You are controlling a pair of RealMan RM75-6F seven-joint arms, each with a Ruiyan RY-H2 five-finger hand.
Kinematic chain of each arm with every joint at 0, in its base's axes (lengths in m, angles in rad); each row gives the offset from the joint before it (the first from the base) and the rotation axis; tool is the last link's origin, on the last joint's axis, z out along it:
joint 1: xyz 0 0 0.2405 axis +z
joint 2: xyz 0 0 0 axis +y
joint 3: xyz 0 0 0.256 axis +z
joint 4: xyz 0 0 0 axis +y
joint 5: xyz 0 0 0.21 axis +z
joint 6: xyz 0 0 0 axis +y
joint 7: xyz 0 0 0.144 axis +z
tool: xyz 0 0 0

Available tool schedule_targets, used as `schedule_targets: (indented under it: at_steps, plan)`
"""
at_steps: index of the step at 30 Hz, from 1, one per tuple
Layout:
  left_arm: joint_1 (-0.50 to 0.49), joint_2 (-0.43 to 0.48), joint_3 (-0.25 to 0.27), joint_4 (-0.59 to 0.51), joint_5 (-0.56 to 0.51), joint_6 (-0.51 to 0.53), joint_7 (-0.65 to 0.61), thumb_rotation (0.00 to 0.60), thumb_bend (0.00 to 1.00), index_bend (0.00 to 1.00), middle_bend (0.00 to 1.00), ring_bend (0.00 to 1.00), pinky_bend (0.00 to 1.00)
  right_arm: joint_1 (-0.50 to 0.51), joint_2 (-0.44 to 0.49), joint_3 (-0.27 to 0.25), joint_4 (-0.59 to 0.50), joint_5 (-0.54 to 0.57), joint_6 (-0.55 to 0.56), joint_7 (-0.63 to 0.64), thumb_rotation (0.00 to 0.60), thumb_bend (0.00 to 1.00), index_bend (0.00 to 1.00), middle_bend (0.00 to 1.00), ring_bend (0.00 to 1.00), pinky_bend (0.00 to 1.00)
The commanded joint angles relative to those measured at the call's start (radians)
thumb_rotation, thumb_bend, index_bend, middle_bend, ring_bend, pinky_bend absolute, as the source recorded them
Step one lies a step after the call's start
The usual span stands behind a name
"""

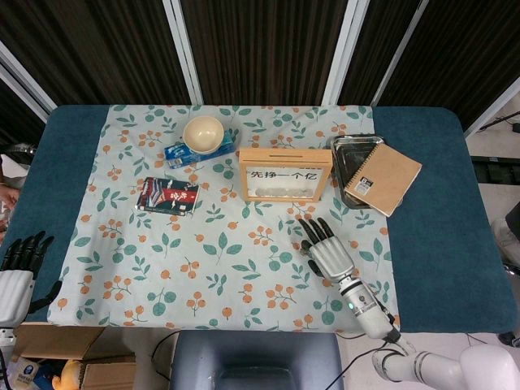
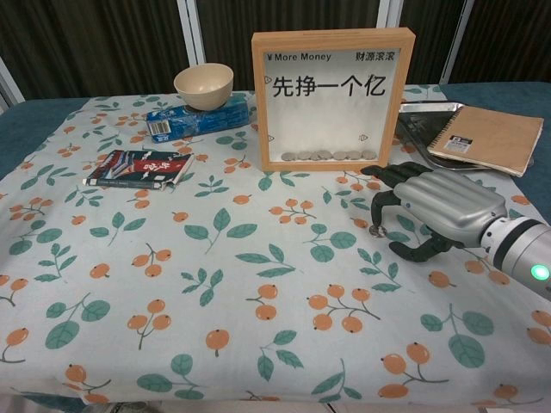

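1. While the right hand (image 2: 430, 206) hovers low with fingers spread, holding nothing, its fingertips (image 2: 376, 225) are at the coin (image 2: 374, 231) on the cloth (image 2: 215, 284), just in front of the frame (image 2: 333, 86).
2. Coin: likely light, stiff, thin, slippery; pinch by the edge.
3. Count: one loose coin, one frame, one bowl (image 2: 203, 85), one notebook (image 2: 486, 138).
4. Left hand (image 1: 18, 272) open, off the table.

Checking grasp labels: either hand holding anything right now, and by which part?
Nothing is held. The right hand hovers palm down, fingers spread, with a fingertip at the coin on the tablecloth, not gripping it. The left hand is off the table's edge.
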Motion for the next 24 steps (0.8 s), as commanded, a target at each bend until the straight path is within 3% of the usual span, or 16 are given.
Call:
schedule_targets:
  at_steps: [1,8,24]
  plan:
    - [0.000,0.000,0.000,0.000,0.001,0.001,0.000,0.600,0.32,0.00,0.00,0.00,0.00,0.000,-0.001,0.001,0.001,0.002,-0.002,-0.002,0.600,0.47,0.51,0.04,0.00,0.00]
    - [0.001,0.001,0.002,0.000,0.002,0.001,-0.001,0.600,0.32,0.00,0.00,0.00,0.00,0.002,-0.003,0.001,-0.003,0.009,-0.009,0.003,0.600,0.47,0.46,0.04,0.00,0.00]
    - [0.001,0.001,0.002,0.004,0.000,-0.002,-0.002,0.600,0.32,0.00,0.00,0.00,0.00,0.007,-0.005,0.003,0.001,0.022,-0.023,-0.002,0.600,0.47,0.50,0.04,0.00,0.00]
